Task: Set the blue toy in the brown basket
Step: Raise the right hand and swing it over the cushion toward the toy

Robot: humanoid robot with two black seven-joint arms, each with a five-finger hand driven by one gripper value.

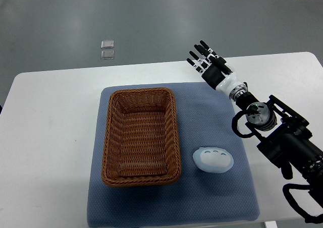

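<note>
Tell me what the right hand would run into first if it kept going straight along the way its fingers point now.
Probably nothing on the table. The right hand, fingers spread, points up-left past the far table edge toward the grey floor, away from the pale blue toy and brown basket. Its height is unclear from this view.

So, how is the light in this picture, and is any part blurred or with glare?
Top view: even, soft light; the brown basket casts only a faint shadow on the blue mat. The white table is bright, with no hard glare. The blue toy looks pale but sharp. The right hand is in focus, with no motion blur.
</note>
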